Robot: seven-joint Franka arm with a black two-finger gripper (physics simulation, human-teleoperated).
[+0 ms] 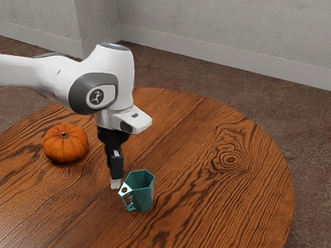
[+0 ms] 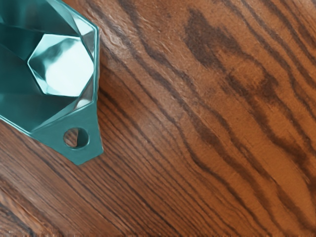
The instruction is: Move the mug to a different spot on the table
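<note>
A teal faceted mug (image 1: 140, 190) stands upright on the round wooden table (image 1: 230, 183), toward its front. Its flat handle (image 1: 127, 196) with a round hole points toward the exterior view's left. My gripper (image 1: 116, 184) points straight down just to the exterior view's left of the mug, with its tip near the rim and close above the handle. It holds nothing. From above, the wrist view looks into the mug (image 2: 49, 64), with the handle (image 2: 76, 138) sticking out over the wood grain (image 2: 222, 123).
An orange pumpkin (image 1: 65, 143) sits on the table at the exterior view's left, behind the arm. Bare wood stretches to the exterior view's right of the mug and toward the far side. The table's edge curves at the exterior view's right.
</note>
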